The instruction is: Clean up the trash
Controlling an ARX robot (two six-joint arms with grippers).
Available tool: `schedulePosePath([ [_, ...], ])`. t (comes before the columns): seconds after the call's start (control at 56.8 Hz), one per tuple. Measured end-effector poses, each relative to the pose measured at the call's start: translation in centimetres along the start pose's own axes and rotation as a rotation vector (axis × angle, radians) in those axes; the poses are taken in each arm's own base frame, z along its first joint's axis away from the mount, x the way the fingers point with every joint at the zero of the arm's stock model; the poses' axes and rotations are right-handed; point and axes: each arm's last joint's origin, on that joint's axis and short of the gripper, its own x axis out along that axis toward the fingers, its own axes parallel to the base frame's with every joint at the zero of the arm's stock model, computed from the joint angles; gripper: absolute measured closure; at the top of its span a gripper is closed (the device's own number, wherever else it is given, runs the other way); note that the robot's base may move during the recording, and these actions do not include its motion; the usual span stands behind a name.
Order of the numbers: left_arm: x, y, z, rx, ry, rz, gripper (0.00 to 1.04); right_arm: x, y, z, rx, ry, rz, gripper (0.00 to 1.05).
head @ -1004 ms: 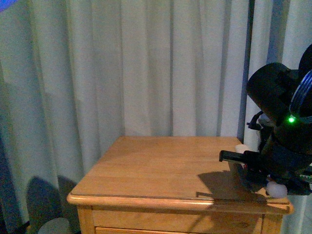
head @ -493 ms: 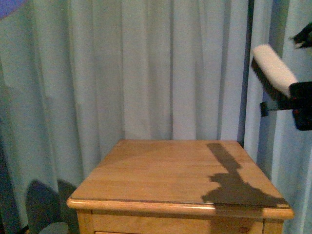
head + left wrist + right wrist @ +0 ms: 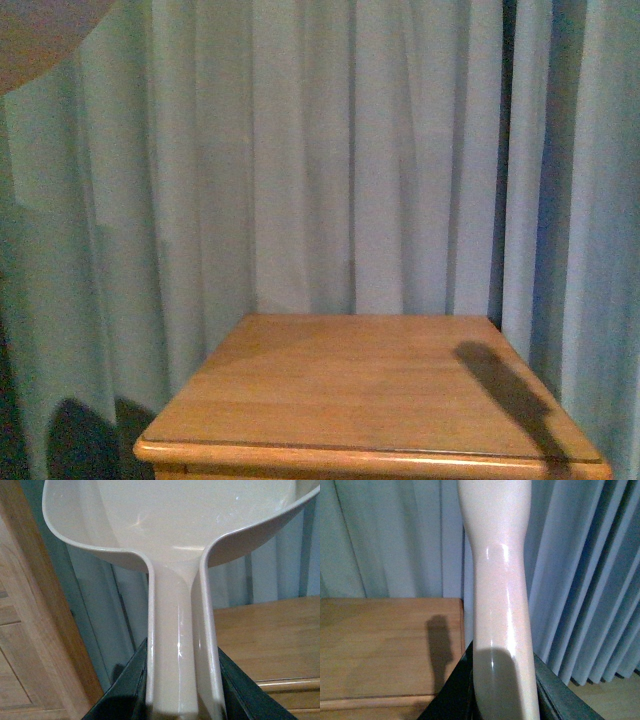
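Tools up over a wooden nightstand [image 3: 350, 390]: the left fingers [image 3: 125, 695] pinch the stem of a beige dustpan [image 3: 175, 525], while the right fingers [image 3: 452, 695] clamp a pale brush handle [image 3: 500, 605] off the nightstand's right edge. The trash, a paper wad, shows in no view, neither on the nightstand nor in the visible part of the pan, so its place cannot be told. Sweeping looks over or paused; the next move likely calls for carrying the pan level to a bin. Half a second earlier the brush stood high at the right of the front view; now only its shadow [image 3: 510, 390] remains.
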Motion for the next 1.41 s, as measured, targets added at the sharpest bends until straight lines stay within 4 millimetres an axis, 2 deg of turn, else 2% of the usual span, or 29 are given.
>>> schedulePosePath([
  [0.106,0.0,0.0,0.0,0.0,0.0,0.0,0.77,-0.61,-0.36,0.11,0.026,-0.002,-0.003,0.85],
  [1.409,-0.07,0.04,-0.03,0.0,0.0,0.006,0.77,-0.59,-0.21,-0.25,0.033,0.01,0.005,0.85],
])
